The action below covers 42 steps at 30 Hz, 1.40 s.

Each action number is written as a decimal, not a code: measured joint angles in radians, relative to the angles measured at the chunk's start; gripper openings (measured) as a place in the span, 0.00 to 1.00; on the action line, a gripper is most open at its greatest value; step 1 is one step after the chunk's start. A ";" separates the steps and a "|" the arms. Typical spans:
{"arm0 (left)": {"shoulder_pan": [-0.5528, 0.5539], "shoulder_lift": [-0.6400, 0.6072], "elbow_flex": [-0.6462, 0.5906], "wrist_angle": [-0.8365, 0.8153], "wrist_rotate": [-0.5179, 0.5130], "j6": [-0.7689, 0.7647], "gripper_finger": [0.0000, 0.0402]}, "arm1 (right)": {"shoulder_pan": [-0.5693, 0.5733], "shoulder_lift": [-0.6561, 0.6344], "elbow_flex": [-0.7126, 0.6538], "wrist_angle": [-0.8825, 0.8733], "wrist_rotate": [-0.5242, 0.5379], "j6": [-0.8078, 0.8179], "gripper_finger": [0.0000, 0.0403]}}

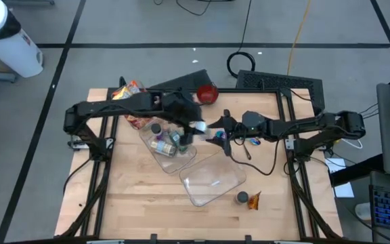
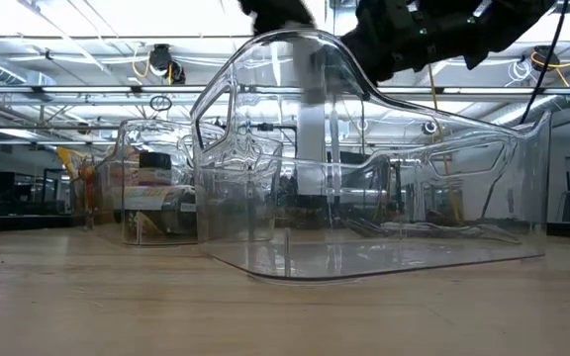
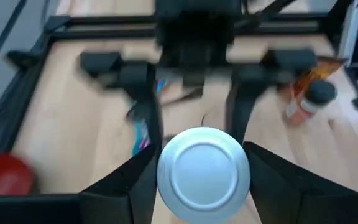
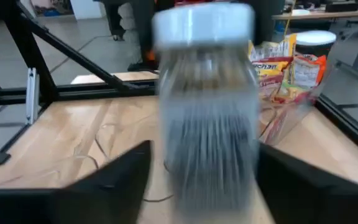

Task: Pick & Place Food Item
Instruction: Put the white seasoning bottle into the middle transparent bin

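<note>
A clear jar (image 3: 204,171) with a round silver-white lid hangs above the middle of the table (image 1: 134,203); the right wrist view shows the jar (image 4: 207,118) upright and blurred. My left gripper (image 3: 201,160), reaching in from the table's left (image 1: 192,129), is shut on it. My right gripper (image 4: 204,171) comes level from the table's right (image 1: 218,133). It is open, with a finger on either side of the jar's body and a little off it. My left gripper pinches the jar at its top, on two opposite sides of the lid's rim (image 3: 164,169), between its two fingers. The fingers slant down at it from the table's left. The jar stands upright in the hold, lifted clear of the table.
Below the arms stands a clear bin (image 1: 168,148) holding several small bottles. A second clear bin (image 1: 212,179) lies nearer the front and fills the low view (image 2: 364,198). A red bowl (image 1: 207,93), snack packets (image 1: 127,91) and a capped spice bottle (image 1: 244,198) also lie here.
</note>
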 joint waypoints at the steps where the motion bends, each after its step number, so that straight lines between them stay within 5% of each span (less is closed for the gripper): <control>1: -0.003 -0.019 0.000 -0.032 -0.023 -0.004 0.52 | 0.000 -0.005 -0.001 -0.004 -0.001 0.008 0.70; 4: -0.016 -0.061 0.000 -0.088 -0.110 -0.010 0.52 | 0.000 -0.039 -0.005 -0.054 -0.002 0.031 0.92; 6: -0.025 -0.084 0.000 -0.136 -0.161 -0.031 0.52 | 0.000 -0.070 -0.002 -0.057 -0.002 0.042 0.95; 14: -0.088 -0.146 -0.067 -0.227 -0.259 -0.140 0.52 | 0.000 -0.167 -0.002 -0.151 -0.002 0.037 0.79; 31: -0.125 -0.467 -0.744 0.170 -0.506 -0.577 0.52 | -0.001 -0.181 -0.003 -0.203 0.000 -0.005 0.76; 42: -0.125 -0.466 -0.815 0.170 -0.556 -0.650 0.52 | -0.001 -0.181 -0.003 -0.202 0.000 -0.005 0.77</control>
